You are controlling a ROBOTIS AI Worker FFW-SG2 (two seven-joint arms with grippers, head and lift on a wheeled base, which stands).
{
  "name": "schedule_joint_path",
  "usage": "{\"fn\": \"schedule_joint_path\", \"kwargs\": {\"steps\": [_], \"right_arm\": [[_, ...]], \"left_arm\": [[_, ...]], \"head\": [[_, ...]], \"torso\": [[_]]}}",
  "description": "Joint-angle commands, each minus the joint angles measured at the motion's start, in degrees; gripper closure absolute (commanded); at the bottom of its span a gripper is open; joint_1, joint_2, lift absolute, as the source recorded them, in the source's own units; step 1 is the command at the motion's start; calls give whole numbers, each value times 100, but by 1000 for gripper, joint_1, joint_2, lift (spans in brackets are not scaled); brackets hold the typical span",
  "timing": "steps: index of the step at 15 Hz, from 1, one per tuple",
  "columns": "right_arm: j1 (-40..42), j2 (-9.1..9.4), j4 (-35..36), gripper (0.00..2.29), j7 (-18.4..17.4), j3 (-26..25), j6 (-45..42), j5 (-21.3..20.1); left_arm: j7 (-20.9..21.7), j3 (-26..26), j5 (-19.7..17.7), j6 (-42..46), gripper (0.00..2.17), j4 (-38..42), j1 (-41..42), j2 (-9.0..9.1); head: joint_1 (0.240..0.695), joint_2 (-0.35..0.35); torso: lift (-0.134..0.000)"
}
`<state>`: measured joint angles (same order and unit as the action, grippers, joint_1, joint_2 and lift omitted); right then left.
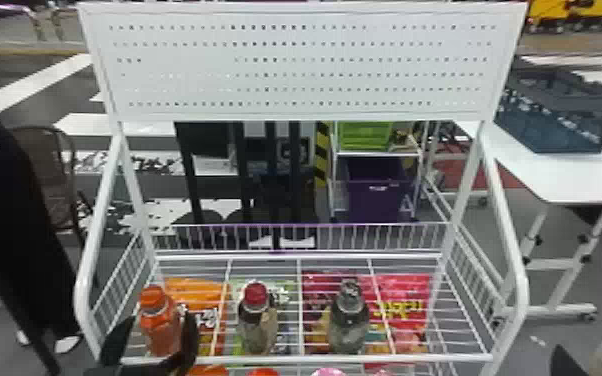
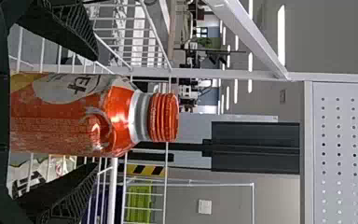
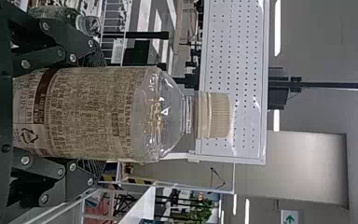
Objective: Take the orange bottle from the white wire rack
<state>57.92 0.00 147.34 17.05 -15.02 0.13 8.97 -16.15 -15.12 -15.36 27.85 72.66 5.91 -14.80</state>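
Closing evenly on the body of the orange plastic bottle with a ribbed screw cap (image 2: pixel 74 116), below its tapering shoulder, should give a steadier hold than pinching the neck. The left arm's flat black ridged fingers (image 2: pixel 70 28) stand well open around it, gaps showing on both sides, gripping nothing. The right arm's black fingers (image 3: pixel 93 55) are clamped around a clear, round-sided bottle with a beige cap (image 3: pixel 98 112), best kept well aside. At the lower left of the head view, the orange bottle stands upright on the white wire rack (image 1: pixel 295 358), behind its smooth tubular front rail; a straight lift before drawing back should spare it a snag. Farther back, glossy, crinkled packets (image 1: pixel 405 310) lie under thin wires, and a flat perforated white panel (image 1: pixel 180 65) spans the top.
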Motion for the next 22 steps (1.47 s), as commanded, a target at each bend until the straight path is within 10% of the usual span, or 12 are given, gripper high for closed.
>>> {"fn": "schedule_joint_path", "kwargs": {"steps": [1,3,4,12,22], "right_arm": [[0,5,14,1160,0,-27,36,0],[-18,5,23,1160,0,-18,54,0],[-44,5,23,1160,0,-10,89,0],[-132,5,6,1160,0,26,194,-18],[-123,5,41,1160,0,105,194,-18]], "left_arm": [[104,18,-28,-4,512,-42,-46,-5],[130,53,-81,-4,1825,-24,-37,-5],[121,53,-125,-92,2064,37,-2,-23],[-485,712,-116,-2219,2078,3096,1465,-234],[-151,1776,104,-3608,2064,6770,3540,-278]], "head": [[499,0],[499,0],[499,0],[499,0],[499,0]], "torso": [[0],[0],[0],[0],[0]]}}
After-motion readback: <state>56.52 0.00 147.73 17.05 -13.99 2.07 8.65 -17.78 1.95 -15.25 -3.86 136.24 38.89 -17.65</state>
